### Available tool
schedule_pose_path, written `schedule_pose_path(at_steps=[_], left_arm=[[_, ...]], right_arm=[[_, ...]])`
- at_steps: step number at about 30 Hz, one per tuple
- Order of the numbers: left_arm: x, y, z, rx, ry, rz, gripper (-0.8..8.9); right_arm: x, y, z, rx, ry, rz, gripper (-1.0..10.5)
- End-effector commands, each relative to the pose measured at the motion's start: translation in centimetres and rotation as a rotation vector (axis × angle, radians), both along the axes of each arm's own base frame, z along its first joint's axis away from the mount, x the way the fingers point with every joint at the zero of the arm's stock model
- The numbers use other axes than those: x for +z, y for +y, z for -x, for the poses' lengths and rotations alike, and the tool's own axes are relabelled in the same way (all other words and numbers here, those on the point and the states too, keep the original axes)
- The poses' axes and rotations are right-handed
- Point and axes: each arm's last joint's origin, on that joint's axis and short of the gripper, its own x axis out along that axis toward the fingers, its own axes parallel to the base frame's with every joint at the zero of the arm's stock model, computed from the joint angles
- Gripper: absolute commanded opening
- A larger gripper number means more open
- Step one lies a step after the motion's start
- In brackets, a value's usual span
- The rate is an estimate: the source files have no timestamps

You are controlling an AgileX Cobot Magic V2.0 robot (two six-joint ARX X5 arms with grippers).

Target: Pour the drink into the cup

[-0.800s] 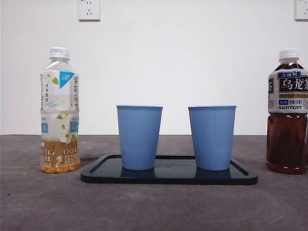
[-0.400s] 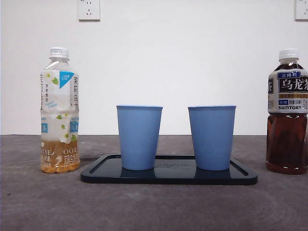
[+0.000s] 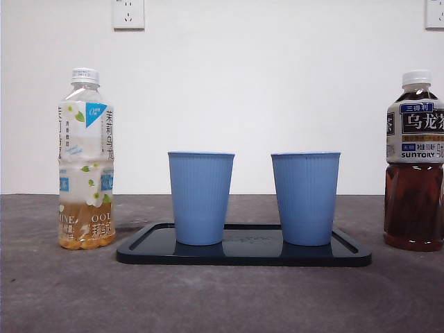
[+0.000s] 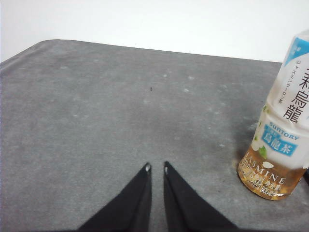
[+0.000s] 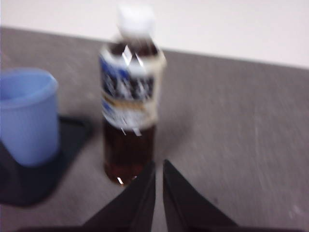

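Here the right gripper (image 5: pixel 159 166) has its jaws nearly together, just before the dark tea bottle (image 5: pixel 129 96), beside a blue cup (image 5: pixel 26 113) on the black tray (image 5: pixel 29 181). The left gripper (image 4: pixel 156 169), jaws likewise close, stands near the jasmine tea bottle (image 4: pixel 285 125)

We see two light-blue ribbed cups (image 3: pixel 201 198) (image 3: pixel 306 198) on a glossy black tray (image 3: pixel 243 254). Jasmine tea bottle (image 3: pixel 86 159): white cap, white label with green leaves, blue patches, pale amber drink. Oolong bottle (image 3: pixel 415 161): white cap, dark brown tea, label black, blue and cream, blurred in the right wrist view. Table (image 3: pixel 222 298) mottled grey, wall (image 3: pixel 263 76) white.
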Motion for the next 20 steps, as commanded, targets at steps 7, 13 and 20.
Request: schedule_pose_path(at_steps=[7,13,20], left_arm=[[-0.7,0.0,-0.1,0.005,0.023,0.005,0.38],[-0.7,0.0,-0.1,0.005,0.022,0.005,0.38],[-0.7,0.0,-0.1,0.005,0.022,0.005,0.38]], right_arm=[[-3.4,-0.3,-0.4,-0.061,0.012,-0.014,0.2],[-3.6,-0.4,-0.7,-0.085,-0.041,-0.01,0.2],[-3.7,-0.4,-0.8,-0.087,-0.053,-0.008,0.2]])
